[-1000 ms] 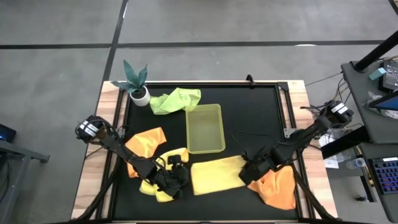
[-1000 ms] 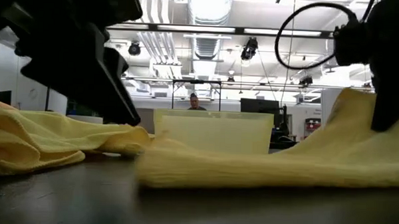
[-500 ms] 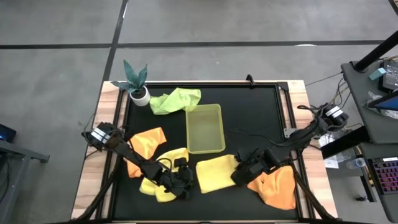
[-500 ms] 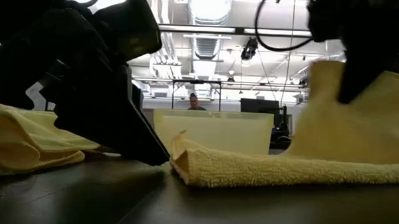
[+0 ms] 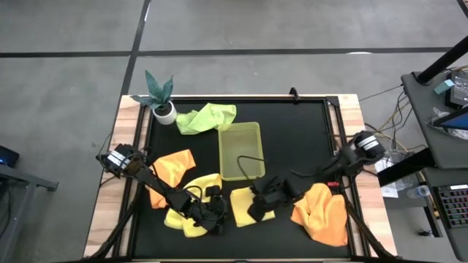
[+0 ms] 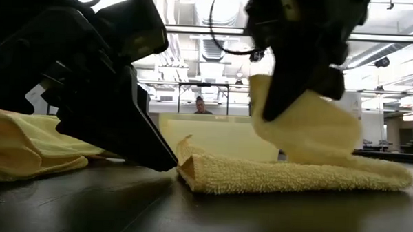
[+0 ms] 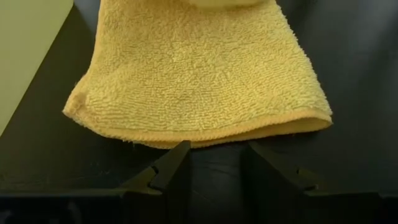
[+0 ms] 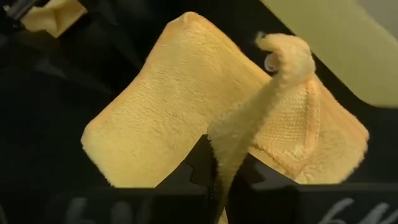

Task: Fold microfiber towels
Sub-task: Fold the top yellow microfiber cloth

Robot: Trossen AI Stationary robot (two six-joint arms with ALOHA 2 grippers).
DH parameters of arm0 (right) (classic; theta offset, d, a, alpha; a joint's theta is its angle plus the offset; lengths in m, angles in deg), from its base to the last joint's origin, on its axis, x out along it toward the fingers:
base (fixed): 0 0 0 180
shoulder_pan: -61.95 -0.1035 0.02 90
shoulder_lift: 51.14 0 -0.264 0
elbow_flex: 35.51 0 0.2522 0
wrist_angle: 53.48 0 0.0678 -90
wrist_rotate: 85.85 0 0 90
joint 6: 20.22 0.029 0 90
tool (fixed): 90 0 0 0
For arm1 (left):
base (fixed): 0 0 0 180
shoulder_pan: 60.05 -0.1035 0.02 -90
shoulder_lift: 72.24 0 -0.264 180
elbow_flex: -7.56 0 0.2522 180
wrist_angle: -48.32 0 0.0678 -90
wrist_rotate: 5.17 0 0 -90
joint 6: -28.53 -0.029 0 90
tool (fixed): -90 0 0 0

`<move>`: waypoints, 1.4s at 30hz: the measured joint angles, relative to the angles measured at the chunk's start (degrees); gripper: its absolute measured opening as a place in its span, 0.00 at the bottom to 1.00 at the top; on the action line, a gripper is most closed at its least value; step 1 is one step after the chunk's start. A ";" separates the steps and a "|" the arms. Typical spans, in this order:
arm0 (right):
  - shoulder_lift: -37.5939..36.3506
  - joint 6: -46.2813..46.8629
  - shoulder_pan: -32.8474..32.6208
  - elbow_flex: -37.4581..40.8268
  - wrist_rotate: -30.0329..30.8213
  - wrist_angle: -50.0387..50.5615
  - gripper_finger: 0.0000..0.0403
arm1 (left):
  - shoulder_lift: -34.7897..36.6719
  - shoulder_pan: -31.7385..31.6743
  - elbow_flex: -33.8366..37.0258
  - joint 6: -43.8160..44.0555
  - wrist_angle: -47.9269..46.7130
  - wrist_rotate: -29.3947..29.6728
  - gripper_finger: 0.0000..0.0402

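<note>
The pale yellow towel (image 5: 245, 204) is mid-fold: the right gripper (image 5: 257, 207), fingers clamped on its edge, must carry it leftward, while the left gripper (image 5: 212, 212) waits, fingers apart.

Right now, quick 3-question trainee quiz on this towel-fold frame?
1. True or false: the right gripper is shut on an edge of the pale yellow towel.
2. Which towel lies beside the potted plant? A orange B light green C pale yellow
3. Fill in: the left gripper has its fingers ____, just short of the towel's folded edge.

Key: 1 true; 2 B, the light green towel; 3 open.
</note>
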 joint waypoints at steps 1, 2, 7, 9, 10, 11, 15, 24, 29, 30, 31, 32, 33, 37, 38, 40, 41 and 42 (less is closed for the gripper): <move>0.94 -0.99 0.23 -0.77 0.01 0.12 0.02 | 0.00 0.01 0.01 0.00 0.04 0.00 0.35; 1.71 -2.13 0.29 -1.62 -0.01 0.48 0.02 | -0.02 0.03 0.01 0.00 0.11 0.00 0.35; 4.05 -3.51 0.62 -4.15 -0.12 0.53 0.07 | -0.04 0.22 0.04 0.00 0.14 -0.02 0.35; 4.35 -3.53 0.62 -4.37 -0.13 0.51 0.10 | -0.04 0.23 0.04 0.00 0.16 -0.02 0.35; 4.43 -3.53 0.62 -4.39 -0.12 0.57 0.13 | -0.04 0.23 0.04 0.00 0.21 -0.03 0.35; 4.45 -3.53 0.62 -4.41 -0.14 0.51 0.15 | -0.04 0.23 0.04 0.00 0.26 -0.02 0.35; 4.45 -3.78 0.62 -4.41 -0.14 -0.25 0.27 | -0.04 0.23 0.04 0.00 0.63 -0.02 0.35; 4.48 -13.49 -0.06 -6.11 -5.36 -6.21 0.44 | -0.04 0.23 0.04 0.00 0.76 -0.04 0.35; 2.35 -17.46 -1.69 -7.69 -2.33 -1.96 0.44 | -0.04 0.23 0.06 0.00 0.78 -0.02 0.35; 1.46 -17.49 -1.87 -7.69 -0.59 0.28 0.42 | -0.04 0.23 0.05 0.02 0.77 -0.04 0.35; 0.37 -17.38 -1.95 -7.69 1.42 3.20 0.41 | -0.04 0.23 0.06 0.04 0.82 -0.04 0.35; -0.50 -16.86 -2.19 -7.69 3.75 6.24 0.38 | -0.04 0.23 0.06 0.03 0.82 -0.04 0.35; -1.33 -16.28 -2.32 -7.61 6.08 9.01 0.36 | -0.04 0.23 0.06 0.04 0.85 -0.03 0.35; -2.32 -15.03 -3.52 -5.59 12.22 12.47 0.23 | -0.04 0.23 0.06 0.04 1.11 -0.04 0.35; -2.31 -15.08 -3.71 -4.74 12.24 11.37 0.19 | -0.04 0.23 0.06 0.04 1.11 -0.04 0.35; -1.78 -16.06 -4.20 -3.34 12.03 8.14 0.12 | -0.04 0.27 0.06 0.04 1.19 -0.04 0.35; -1.39 -16.84 -4.49 -2.70 12.07 6.24 0.08 | -0.04 0.28 0.06 0.04 1.21 -0.03 0.35; -0.96 -17.46 -4.77 -1.89 12.07 4.37 0.05 | -0.04 0.28 0.06 0.04 1.22 -0.03 0.35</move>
